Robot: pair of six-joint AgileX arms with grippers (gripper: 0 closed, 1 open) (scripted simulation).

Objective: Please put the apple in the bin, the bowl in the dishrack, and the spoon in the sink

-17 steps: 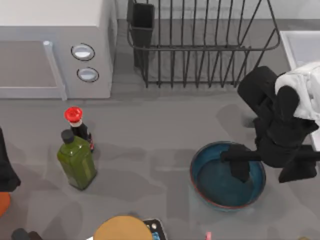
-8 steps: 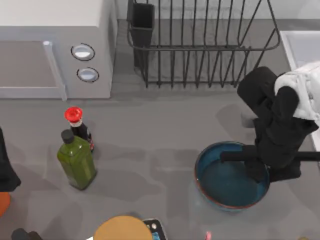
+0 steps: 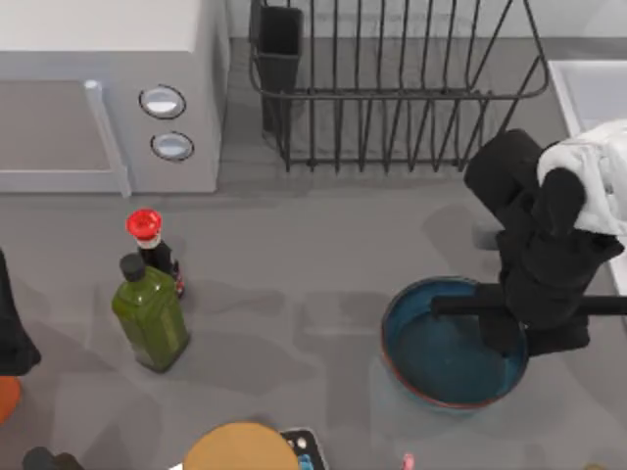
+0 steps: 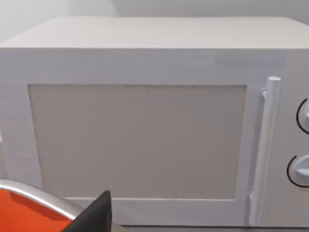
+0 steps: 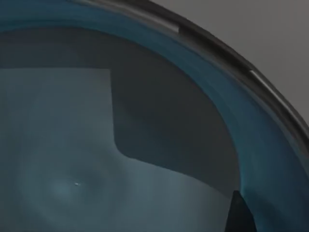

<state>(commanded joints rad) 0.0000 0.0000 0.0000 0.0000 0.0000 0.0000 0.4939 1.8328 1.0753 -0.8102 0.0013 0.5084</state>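
Since a second ago the bowl (image 3: 453, 352) has slid a little toward the right of the worktop (image 3: 313, 255), carried along with our right end effector (image 3: 502, 328); over the last half second almost nothing has changed. We see the blue bowl sitting at the near right of the worktop, its reddish-brown rim facing up. Our right end effector is at the bowl's right rim, one dark finger (image 3: 498, 331) reaching down inside the bowl, and it appears clamped on that rim (the outer finger is hidden under the arm, so we judge this from how the bowl came along with it). From the right wrist view the bowl's glazed interior (image 5: 96, 159) lies close below, with a dark fingertip (image 5: 240, 215) just over it.

Farther off, the dishrack (image 3: 392, 88) stands at the far side, well apart from the bowl, its dark cutlery cup (image 3: 279, 39) at the far left corner. A strip of the sink (image 3: 588, 93) is at the far right edge.

To the left sit a green bottle (image 3: 150, 313) and, touching behind it, a dark bottle with a red cap (image 3: 145, 225). A grey microwave (image 3: 108, 93) fills the far left. Our left arm (image 3: 12, 323) is parked at the left edge; we cannot tell the state of its end effector.
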